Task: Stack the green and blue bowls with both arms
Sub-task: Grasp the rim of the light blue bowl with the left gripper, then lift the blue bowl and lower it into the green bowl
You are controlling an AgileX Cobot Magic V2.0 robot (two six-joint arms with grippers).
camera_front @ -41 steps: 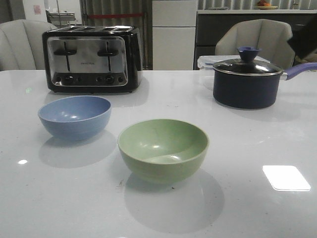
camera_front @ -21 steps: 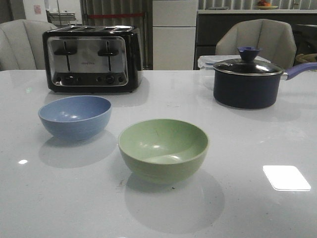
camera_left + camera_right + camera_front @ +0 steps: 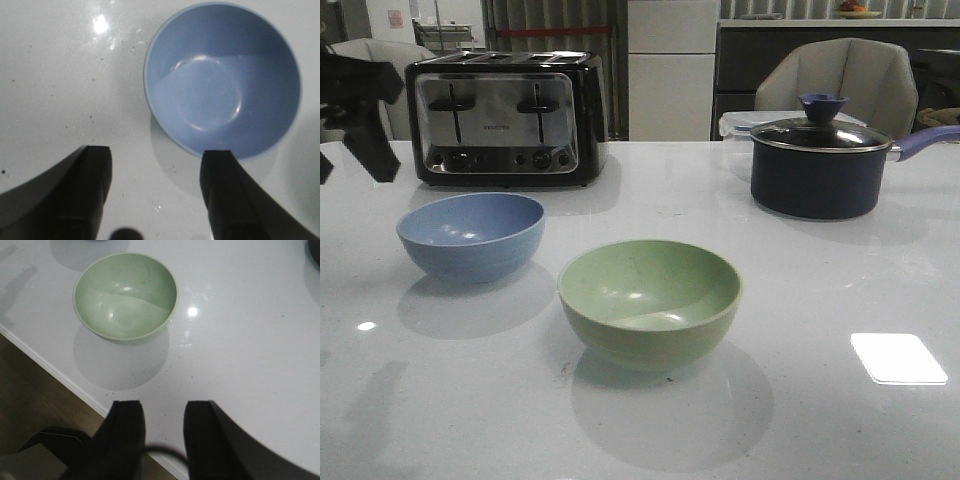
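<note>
So: two bowls, apart on the white table (image 3: 880, 280). One blue bowl (image 3: 471, 234) left, one green bowl (image 3: 649, 302) nearer centre. Left gripper (image 3: 155, 192) spread, empty; right gripper (image 3: 164, 427) seemingly parted, empty.

Green bowl (image 3: 125, 296) standing upright and empty on the white table (image 3: 240, 340), near the table's edge. Right end effector (image 3: 161, 432) above the table, well apart from the bowl, fingers (image 3: 127, 427) parted and holding nothing. Wooden floor (image 3: 35, 410) beyond the edge.
</note>
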